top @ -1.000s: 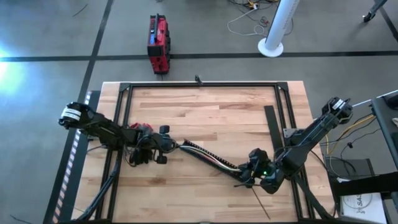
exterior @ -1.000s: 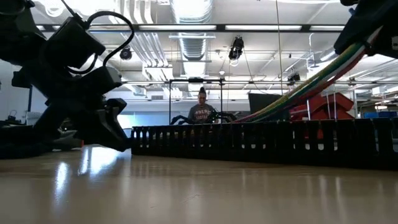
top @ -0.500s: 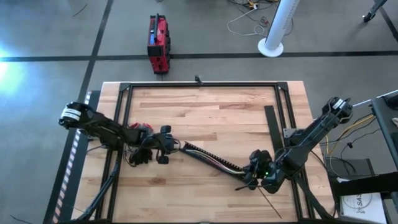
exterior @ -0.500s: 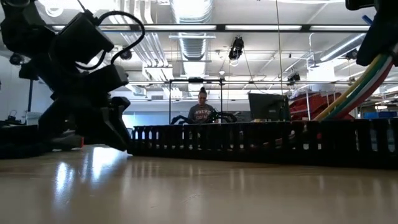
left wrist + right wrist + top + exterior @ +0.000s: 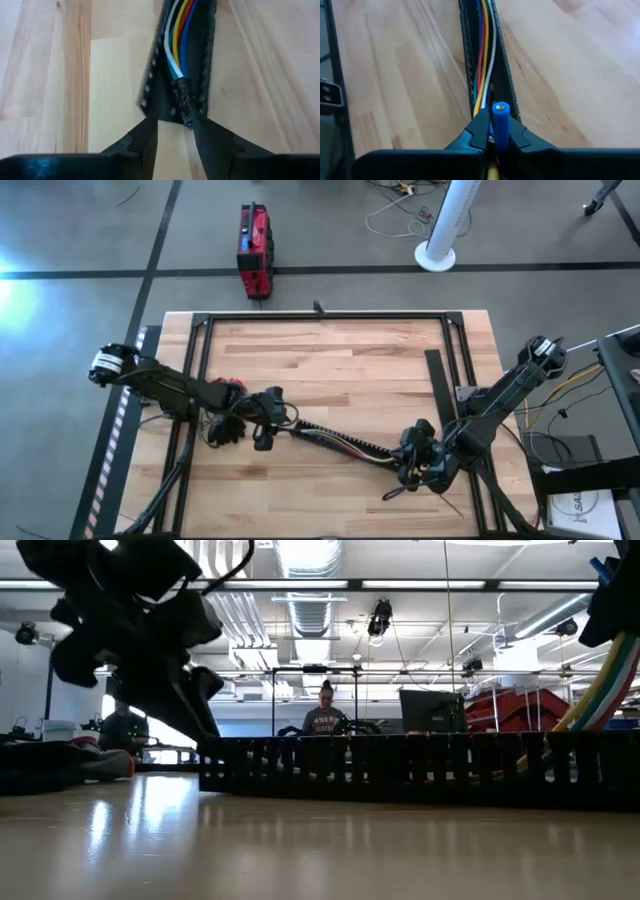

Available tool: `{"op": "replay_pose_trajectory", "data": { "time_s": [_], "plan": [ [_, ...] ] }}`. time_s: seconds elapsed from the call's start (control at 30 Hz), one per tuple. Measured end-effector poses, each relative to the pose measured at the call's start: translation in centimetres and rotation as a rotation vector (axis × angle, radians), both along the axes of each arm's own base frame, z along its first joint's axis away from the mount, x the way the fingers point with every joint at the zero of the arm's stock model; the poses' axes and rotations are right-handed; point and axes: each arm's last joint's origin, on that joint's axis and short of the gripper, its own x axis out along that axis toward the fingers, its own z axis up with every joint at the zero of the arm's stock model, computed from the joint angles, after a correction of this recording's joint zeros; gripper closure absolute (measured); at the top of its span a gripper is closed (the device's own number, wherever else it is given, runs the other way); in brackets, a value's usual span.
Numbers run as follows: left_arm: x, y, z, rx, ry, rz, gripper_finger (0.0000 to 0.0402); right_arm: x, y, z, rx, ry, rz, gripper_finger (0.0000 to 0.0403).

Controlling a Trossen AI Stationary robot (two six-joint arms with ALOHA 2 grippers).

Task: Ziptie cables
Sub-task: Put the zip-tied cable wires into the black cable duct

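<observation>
The right gripper (image 5: 494, 134) has its jaws closed on one end of the cables (image 5: 482, 60), a bundle of thin blue, yellow, white and red wires; a blue wire tip stands up between the jaws. The left gripper (image 5: 173, 131) holds its jaws slightly parted around the bundle's dark sleeved end, with one jaw touching it; whether it is clamped cannot be told. The cables lie inside a long black perforated bar (image 5: 155, 75) and stretch between both grippers across the light wooden tabletop (image 5: 330, 360), near its middle, in the high view. The ziptie (image 5: 392, 492), a very thin black plastic strip, sticks out from the right gripper. A red toolbox (image 5: 254, 248) stands on the floor beyond the tabletop. A seated person (image 5: 323, 718) shows far behind.
</observation>
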Motion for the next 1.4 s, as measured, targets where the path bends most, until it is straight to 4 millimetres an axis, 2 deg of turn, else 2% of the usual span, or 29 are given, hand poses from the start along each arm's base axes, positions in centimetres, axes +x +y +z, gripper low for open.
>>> {"op": "replay_pose_trajectory", "data": {
  "time_s": [0.17,0.33,0.5,0.73,0.83,1.0,1.17,1.4],
  "plan": [
    [-0.2,-0.3,2.6,0.009,0.007,0.024,0.0302,0.0,0.0,0.0,-0.044,0.003,0.045,0.04],
    [-0.3,-0.6,4.1,-0.034,-0.085,0.046,0.0296,-0.1,0.1,0.0,-0.075,0.008,0.088,0.04],
    [0.0,-0.6,4.2,-0.069,-0.111,0.072,0.0268,-0.2,0.2,0.0,-0.103,0.01,0.124,0.04],
    [1.8,-2.4,4.8,-0.015,-0.347,0.065,0.0251,-0.3,0.2,-0.1,-0.15,0.015,0.167,0.04],
    [2.5,-2.9,4.2,0.005,-0.379,0.067,0.0258,-0.3,0.2,-0.1,-0.154,0.015,0.172,0.04],
    [4.0,-3.2,2.8,-0.015,-0.328,0.091,0.0275,-0.4,0.3,-0.1,-0.17,0.015,0.195,0.04],
    [5.8,-4.5,1.3,-0.071,-0.29,-0.035,0.0287,-0.7,0.6,-0.1,-0.188,0.016,0.231,0.04],
    [9.0,-5.5,-1.5,-0.059,-0.207,-0.045,0.0297,-0.8,0.7,-0.2,-0.234,0.029,0.295,0.04]
  ]
}}
